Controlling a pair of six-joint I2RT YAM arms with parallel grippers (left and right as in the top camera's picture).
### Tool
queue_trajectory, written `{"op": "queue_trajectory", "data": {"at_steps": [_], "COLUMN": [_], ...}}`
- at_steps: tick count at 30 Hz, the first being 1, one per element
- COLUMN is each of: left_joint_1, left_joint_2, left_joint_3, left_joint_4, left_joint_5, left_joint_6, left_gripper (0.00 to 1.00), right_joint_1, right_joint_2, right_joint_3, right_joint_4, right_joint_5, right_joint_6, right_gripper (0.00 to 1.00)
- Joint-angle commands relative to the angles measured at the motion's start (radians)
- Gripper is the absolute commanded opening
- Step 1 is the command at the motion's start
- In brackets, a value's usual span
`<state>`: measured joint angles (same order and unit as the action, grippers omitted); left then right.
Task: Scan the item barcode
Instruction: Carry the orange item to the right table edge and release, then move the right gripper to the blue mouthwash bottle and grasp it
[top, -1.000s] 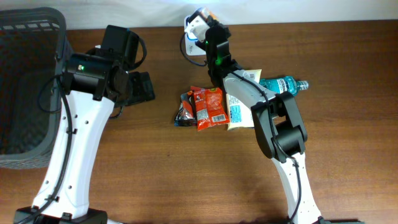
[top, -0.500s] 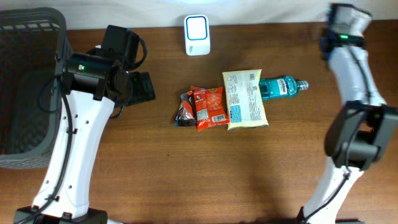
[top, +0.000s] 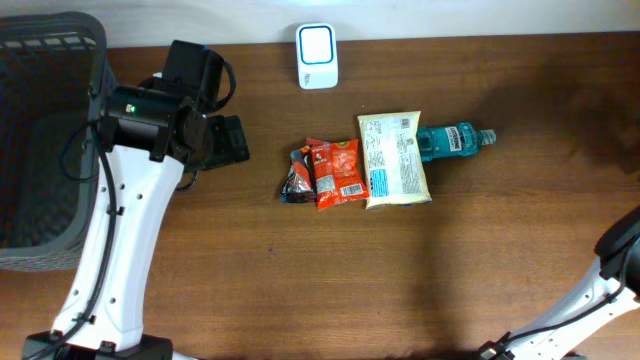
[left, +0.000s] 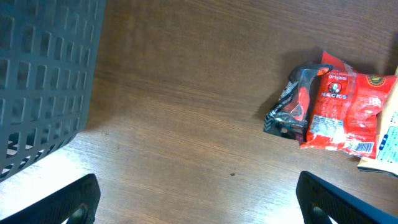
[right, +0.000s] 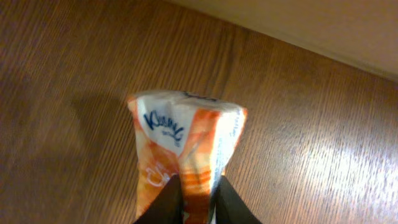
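**Tissue pack (right: 180, 143) pinched by right claw (right: 196, 199)**

Overhead: scanner (top: 317, 56) is seen well apart from the left claw (top: 228, 141). Left wrist: its jaws are spread wide, nothing held. Right wrist: the pack is gripped between nearly closed fingers (right: 165, 202).

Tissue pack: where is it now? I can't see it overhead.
Only the right wrist view shows it: the tissue pack is pinched in the right gripper, over the wooden table near its edge.
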<state>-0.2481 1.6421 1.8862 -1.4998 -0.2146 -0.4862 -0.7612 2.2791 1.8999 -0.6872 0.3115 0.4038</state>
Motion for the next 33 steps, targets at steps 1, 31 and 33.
{"op": "queue_trajectory", "data": {"at_steps": [1, 31, 33], "left_joint_1": [0.004, 0.004, 0.004], "left_joint_2": [-0.004, -0.004, -0.004], "left_joint_3": [0.003, 0.003, 0.003], "left_joint_4": [0.002, 0.002, 0.002], "left_joint_5": [-0.011, -0.011, -0.011], "left_joint_6": [0.016, 0.016, 0.016], "left_gripper": [0.99, 0.99, 0.99], "right_joint_1": [-0.014, 0.800, 0.800], "right_joint_2": [0.018, -0.233, -0.168], "right_joint_3": [-0.003, -0.004, -0.004], "right_joint_4": [0.015, -0.351, -0.354], "right_joint_5": [-0.024, -0.147, -0.178], "right_joint_6": [0.009, 0.538, 0.607], "right_gripper": [0.53, 0.99, 0.99]}}
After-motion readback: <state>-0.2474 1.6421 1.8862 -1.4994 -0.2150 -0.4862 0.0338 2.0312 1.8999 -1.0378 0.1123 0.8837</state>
